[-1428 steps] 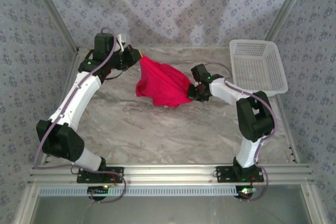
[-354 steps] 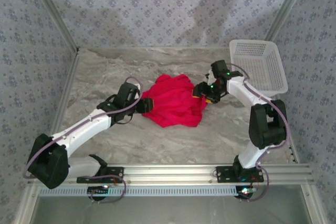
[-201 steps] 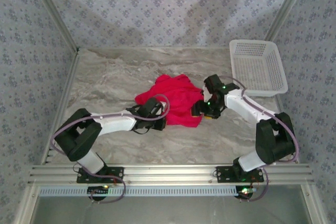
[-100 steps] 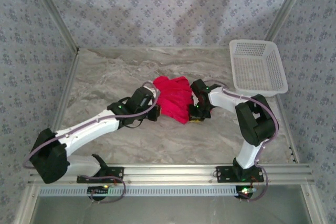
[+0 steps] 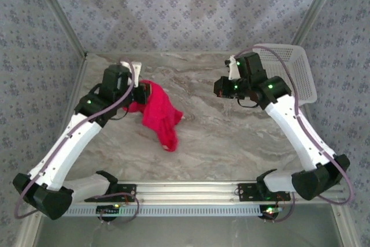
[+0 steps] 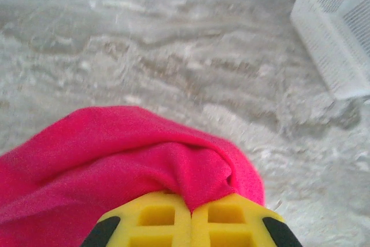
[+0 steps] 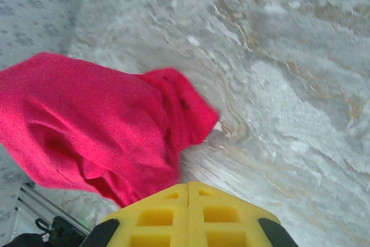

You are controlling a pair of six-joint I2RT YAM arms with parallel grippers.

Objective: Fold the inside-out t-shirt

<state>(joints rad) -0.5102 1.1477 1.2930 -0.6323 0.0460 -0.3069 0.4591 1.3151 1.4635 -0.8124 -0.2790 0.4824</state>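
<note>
The inside-out t-shirt (image 5: pixel 159 114) is bright red and hangs bunched from my left gripper (image 5: pixel 143 92), its lower end trailing onto the marble table (image 5: pixel 231 140). In the left wrist view the yellow fingertips of the left gripper (image 6: pixel 191 203) are shut on a fold of the t-shirt (image 6: pixel 115 148). My right gripper (image 5: pixel 218 88) is raised at the back right, well apart from the cloth. Its fingers (image 7: pixel 188 188) are pressed together with nothing between them. The right wrist view looks across at the t-shirt (image 7: pixel 87 120), where a small white tag (image 7: pixel 217 126) shows at its edge.
A white plastic basket (image 5: pixel 298 82) stands at the back right corner, just behind the right arm; the basket (image 6: pixel 341 33) also shows in the left wrist view. Patterned walls close in the table on three sides. An aluminium rail runs along the near edge.
The left gripper has lifted the t-shirt up and to the back left, so it now hangs. The right gripper has come away from the cloth toward the basket and has shut.
</note>
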